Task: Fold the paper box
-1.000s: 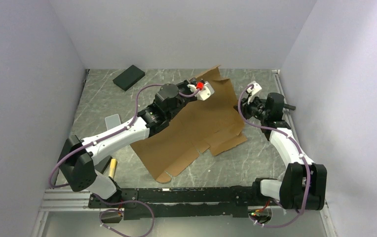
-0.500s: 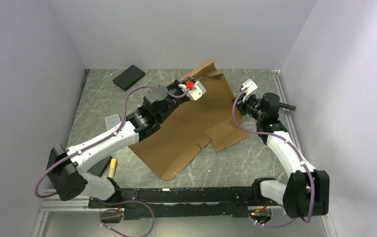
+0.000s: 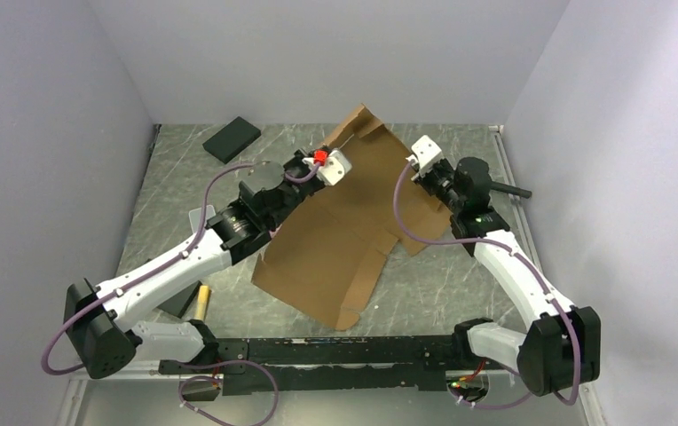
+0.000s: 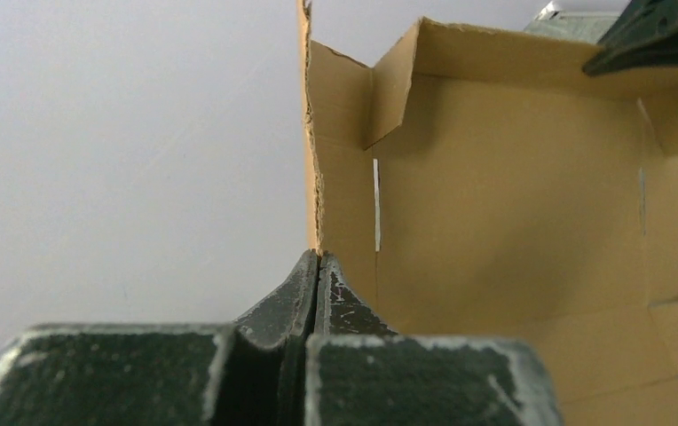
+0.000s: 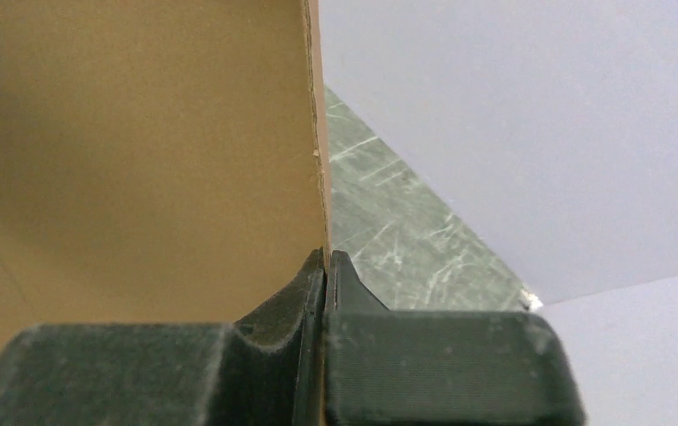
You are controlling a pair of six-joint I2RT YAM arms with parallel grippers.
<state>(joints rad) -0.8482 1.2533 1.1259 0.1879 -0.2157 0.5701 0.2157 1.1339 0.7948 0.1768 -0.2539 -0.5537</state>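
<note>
A: Where's the box [image 3: 335, 240]?

B: Mid-table [image 3: 442, 293], a bit right of centre. Not flat: the far part is raised and tilted, and the near edge rests on the surface. Mostly unfolded sheet. One small flap [image 4: 389, 98] at the far corner is bent inward.

A: Grippers?

B: Left gripper [image 4: 319, 259] is pinched tight on the far-left edge, with cardboard between the pads. Right gripper [image 5: 327, 257] is likewise clamped on the right edge, with the sheet standing straight up out of the jaws. Both grips are thin, right at the rim.

A: Step in hand?

B: I judge it's turning the raised sheet to reposition it on the table. To do it well, move both arms together so the sheet turns in one piece and doesn't bow. No twisting at the wrists, because grips this shallow could tear out or slip.

A: Arm poses?

B: Left arm [image 3: 176, 262] is stretched long on a diagonal from the near-left base to the far middle, with the wrist high. Right arm [image 3: 513, 266] comes up from the near-right base with the elbow bent and the forearm angled inward, so the wrist sits lower than the left one across the sheet.
</note>
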